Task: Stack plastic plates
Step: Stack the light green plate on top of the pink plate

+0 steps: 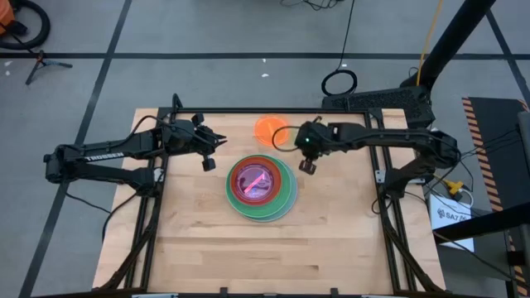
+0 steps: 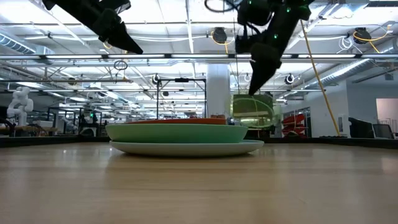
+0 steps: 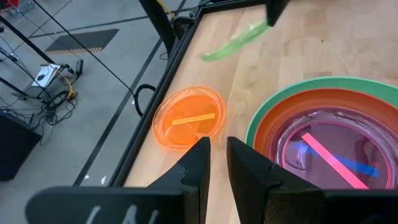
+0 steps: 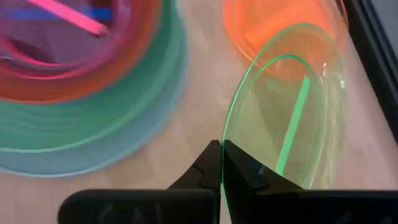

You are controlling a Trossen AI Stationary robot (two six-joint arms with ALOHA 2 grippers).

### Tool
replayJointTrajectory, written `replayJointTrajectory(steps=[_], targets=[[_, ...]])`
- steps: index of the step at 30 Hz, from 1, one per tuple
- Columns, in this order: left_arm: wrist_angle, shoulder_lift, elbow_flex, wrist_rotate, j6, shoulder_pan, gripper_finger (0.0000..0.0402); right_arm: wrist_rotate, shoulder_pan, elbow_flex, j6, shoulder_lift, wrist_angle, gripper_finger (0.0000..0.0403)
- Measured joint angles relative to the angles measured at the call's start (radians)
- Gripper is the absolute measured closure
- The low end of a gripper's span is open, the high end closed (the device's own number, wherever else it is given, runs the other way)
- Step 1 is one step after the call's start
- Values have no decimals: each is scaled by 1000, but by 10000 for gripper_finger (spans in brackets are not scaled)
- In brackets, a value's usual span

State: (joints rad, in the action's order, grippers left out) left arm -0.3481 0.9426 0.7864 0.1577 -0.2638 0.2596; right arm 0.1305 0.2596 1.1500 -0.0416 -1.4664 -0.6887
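Observation:
A stack of plates (image 1: 261, 187) sits at the table's middle: light blue at the bottom, then green, red-orange, and a clear pink one on top (image 3: 329, 155). A small orange plate (image 1: 268, 128) lies flat near the far edge. My right gripper (image 1: 303, 159) hovers to the right of the orange plate and the stack, shut on a clear lime plate (image 2: 252, 112). My left gripper (image 3: 215, 152) hangs in the air left of the stack, fingers nearly together, holding nothing. My right gripper pinches the lime plate's rim (image 4: 229, 163) between its two fingers, coming from above. The plate is lifted clear of the table, stands almost on edge and hangs below the fingers (image 2: 256, 78). It is just to the right of the orange plate (image 4: 280, 25).
A black metal frame (image 3: 180, 43) runs along the table's far edge, close behind the orange plate. Bare wood (image 1: 265, 257) spreads across the near half of the table and to both sides of the stack.

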Motion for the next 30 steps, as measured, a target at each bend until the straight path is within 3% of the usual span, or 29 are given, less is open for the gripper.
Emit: replayJointTrajectory(steps=[9, 19, 30], targets=[[0, 0, 0, 0, -1, 0, 339, 2, -187, 0, 179, 2, 168, 402], [7, 0, 0, 0, -3, 0, 339, -3, -323, 8, 222, -32, 395, 403], [8, 0, 0, 0, -19, 0, 339, -4, -367, 193, 274, -225, 288, 403]])
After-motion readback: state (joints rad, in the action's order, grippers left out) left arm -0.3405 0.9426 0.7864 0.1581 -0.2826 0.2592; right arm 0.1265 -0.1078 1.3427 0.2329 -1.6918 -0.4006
